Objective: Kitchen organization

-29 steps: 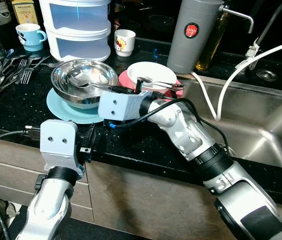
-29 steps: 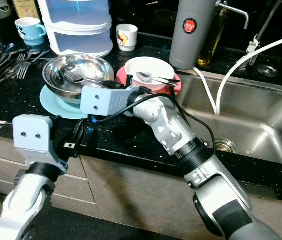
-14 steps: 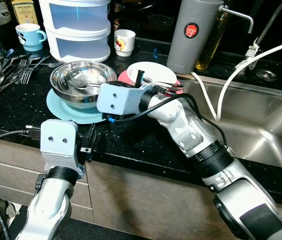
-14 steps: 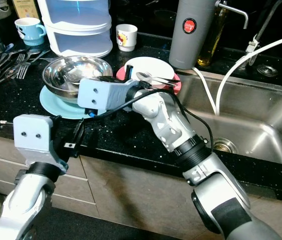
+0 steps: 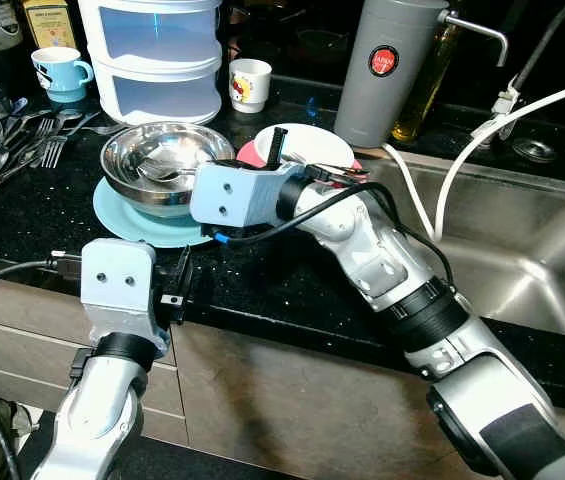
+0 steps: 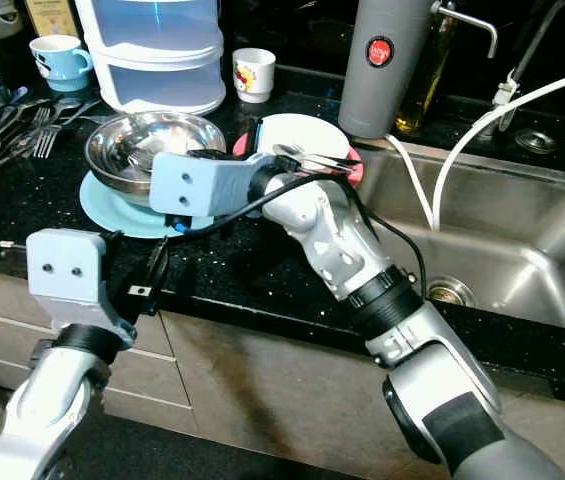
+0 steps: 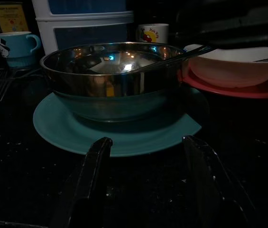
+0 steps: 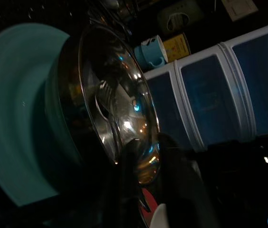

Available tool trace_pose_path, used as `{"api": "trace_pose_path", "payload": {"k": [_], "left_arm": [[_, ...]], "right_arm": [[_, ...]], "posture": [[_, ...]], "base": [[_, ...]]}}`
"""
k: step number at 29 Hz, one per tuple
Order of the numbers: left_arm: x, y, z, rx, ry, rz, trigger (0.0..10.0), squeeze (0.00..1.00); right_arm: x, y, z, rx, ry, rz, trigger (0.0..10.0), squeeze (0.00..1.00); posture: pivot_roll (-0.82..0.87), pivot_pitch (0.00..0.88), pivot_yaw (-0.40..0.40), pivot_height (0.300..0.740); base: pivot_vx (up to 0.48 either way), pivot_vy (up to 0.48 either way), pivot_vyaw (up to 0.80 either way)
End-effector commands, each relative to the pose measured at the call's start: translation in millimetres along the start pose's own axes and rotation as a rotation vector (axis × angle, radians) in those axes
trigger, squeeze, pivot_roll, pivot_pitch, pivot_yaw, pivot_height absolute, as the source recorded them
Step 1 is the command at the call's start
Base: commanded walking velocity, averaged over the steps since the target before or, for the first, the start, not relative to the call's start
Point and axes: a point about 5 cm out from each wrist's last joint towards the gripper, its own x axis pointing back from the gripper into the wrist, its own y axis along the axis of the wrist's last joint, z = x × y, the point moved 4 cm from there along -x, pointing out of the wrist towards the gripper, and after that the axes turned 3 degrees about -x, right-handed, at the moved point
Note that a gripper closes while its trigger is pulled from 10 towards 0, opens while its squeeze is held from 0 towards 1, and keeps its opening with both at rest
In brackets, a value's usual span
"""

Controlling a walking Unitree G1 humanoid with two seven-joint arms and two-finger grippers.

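Moved: the right arm has lifted and swung toward the upper left of the frame; its grey wrist block now sits against the near rim of the steel bowl [image 5: 167,165], where a second ago it hung lower, over the teal plate [image 5: 147,222].
Right pincer [image 8: 145,164]: in its wrist view the two black fingers lie close together at the bowl's rim, maybe pinching the rim or the spoon handle; it is too dark to say which, so I cannot tell its grip.
Left pincer [image 7: 145,178]: open, fingers spread, low at the table [image 5: 32,215] edge in the lower left, aimed at the teal plate and holding nothing; it has not shifted.
Task things: the steel bowl with cutlery in it stands on the teal plate, centre left; the white bowl [image 5: 307,148] with a spoon across it sits on a red plate [image 5: 252,152] just beside.
Progress: early, I'd judge. The dishes are stacked and unsorted, loose forks [image 5: 47,140] lie at far left, and the sink [image 5: 522,250] holds nothing.
Left to do: lift the cutlery or bowl clear, then sort the rest.
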Motion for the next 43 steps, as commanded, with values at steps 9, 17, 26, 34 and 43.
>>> {"api": "trace_pose_path", "payload": {"k": [9,17,26,34,43], "left_arm": [[0.8,-3,-0.6,0.002,0.001,0.016,10.0,0.0],[0.5,-3,-1.3,0.004,-0.001,0.016,10.0,0.0],[0.6,-2,-0.5,0.011,0.004,0.014,10.0,0.0],[0.4,-2,-0.9,0.011,0.002,0.016,10.0,0.0],[0.2,-2,0.1,0.009,0.004,0.015,10.0,0.0]], "right_arm": [[7.0,-6,-5.4,0.071,0.051,0.021,10.0,0.0],[8.7,-19,0.1,0.132,0.094,0.086,10.0,0.0],[9.1,-26,-1.5,0.155,0.089,0.12,10.0,0.0],[8.0,-24,-0.2,0.171,0.096,0.114,0.0,0.0],[7.0,-19,-0.6,0.165,0.091,0.088,0.0,0.0]], "posture": [[0.16,0.028,-0.075,0.74],[0.16,0.027,-0.075,0.74],[0.16,0.028,-0.074,0.74],[0.16,0.029,-0.074,0.74],[0.15,0.028,-0.075,0.74]], "base": [[0.0,0.0,0.0],[0.0,0.0,0.0],[0.0,0.0,0.0],[0.0,0.0,0.0],[0.0,0.0,0.0]]}}
